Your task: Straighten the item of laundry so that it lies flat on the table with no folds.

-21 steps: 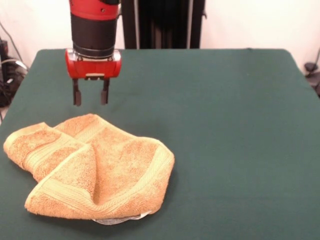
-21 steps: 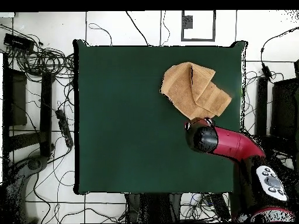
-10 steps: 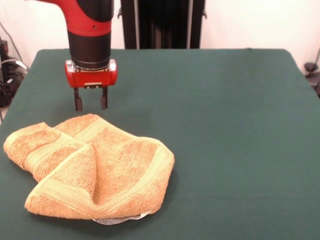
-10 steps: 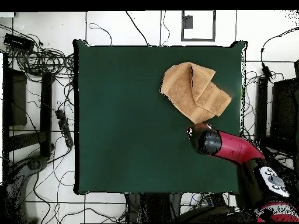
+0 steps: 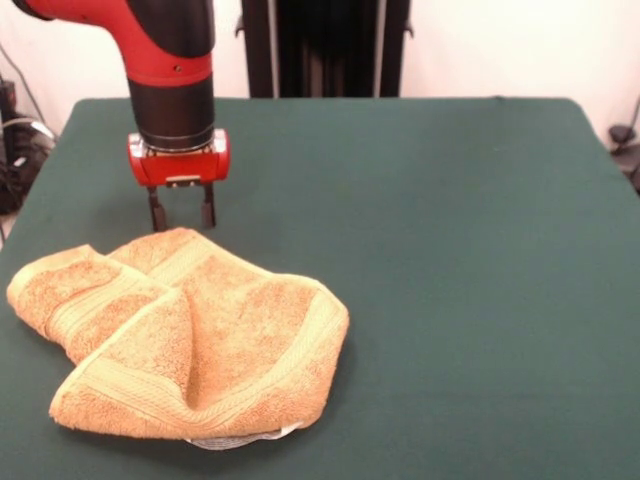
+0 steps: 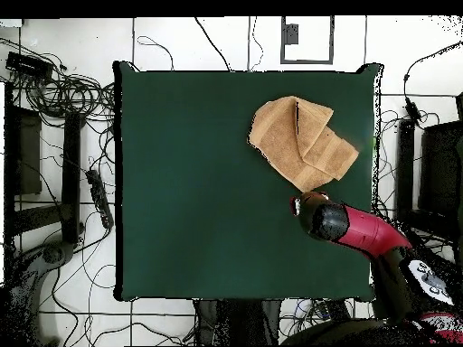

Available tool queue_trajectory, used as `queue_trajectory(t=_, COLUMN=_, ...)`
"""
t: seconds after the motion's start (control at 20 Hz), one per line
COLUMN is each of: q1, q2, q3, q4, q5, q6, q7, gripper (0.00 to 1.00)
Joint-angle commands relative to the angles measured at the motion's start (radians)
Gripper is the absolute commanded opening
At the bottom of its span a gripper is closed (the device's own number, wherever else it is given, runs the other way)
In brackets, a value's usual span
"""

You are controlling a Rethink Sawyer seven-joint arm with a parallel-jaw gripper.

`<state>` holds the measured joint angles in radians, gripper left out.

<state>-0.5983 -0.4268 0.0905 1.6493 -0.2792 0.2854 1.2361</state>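
The orange-tan towel lies crumpled on the dark green worktop, near the front-left corner in the front view and toward the upper right in the overhead view; it is folded over itself in several layers, one rolled flap at its left end, a banded flap laid diagonally across the middle, and a rounded fold at its right; woven border bands run along the exposed edges; a bit of white label peeks out from under its near edge; the gripper hangs upright from the red and black arm just behind the towel's far edge, its two dark fingers spread apart with a gap between them, holding nothing, tips low over the worktop and not touching the cloth
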Motion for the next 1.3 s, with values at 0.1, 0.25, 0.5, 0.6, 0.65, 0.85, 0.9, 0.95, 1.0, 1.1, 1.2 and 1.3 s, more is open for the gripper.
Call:
queue_trajectory(t=0.1, q1=0.026, q2=0.152, q3=0.169, q4=-0.033, q5=0.010, q6=-0.058, q7=0.116, gripper=1.00)
queue_trajectory(t=0.25, q1=0.026, q2=0.154, q3=0.171, q4=-0.034, q5=0.011, q6=-0.064, q7=0.118, gripper=1.00)
queue_trajectory(t=0.5, q1=0.052, q2=0.129, q3=0.150, q4=-0.030, q5=0.019, q6=-0.040, q7=0.132, gripper=1.00)
queue_trajectory(t=0.6, q1=0.078, q2=0.097, q3=0.125, q4=-0.022, q5=0.024, q6=-0.013, q7=0.145, gripper=1.00)
queue_trajectory(t=0.65, q1=0.089, q2=0.076, q3=0.116, q4=-0.012, q5=0.023, q6=-0.005, q7=0.150, gripper=1.00)
queue_trajectory(t=0.85, q1=0.136, q2=0.000, q3=0.080, q4=0.007, q5=0.026, q6=0.058, q7=0.155, gripper=1.00)
queue_trajectory(t=0.9, q1=0.147, q2=-0.014, q3=0.073, q4=0.008, q5=0.027, q6=0.072, q7=0.154, gripper=1.00)
queue_trajectory(t=0.95, q1=0.154, q2=-0.025, q3=0.070, q4=0.007, q5=0.027, q6=0.085, q7=0.151, gripper=1.00)
queue_trajectory(t=1.0, q1=0.164, q2=-0.032, q3=0.064, q4=0.003, q5=0.029, q6=0.103, q7=0.149, gripper=1.00)
queue_trajectory(t=1.1, q1=0.173, q2=-0.043, q3=0.066, q4=0.000, q5=0.029, q6=0.118, q7=0.138, gripper=1.00)
queue_trajectory(t=1.2, q1=0.178, q2=-0.043, q3=0.071, q4=-0.005, q5=0.030, q6=0.124, q7=0.127, gripper=1.00)
queue_trajectory(t=1.3, q1=0.185, q2=-0.037, q3=0.074, q4=-0.015, q5=0.036, q6=0.135, q7=0.123, gripper=1.00)
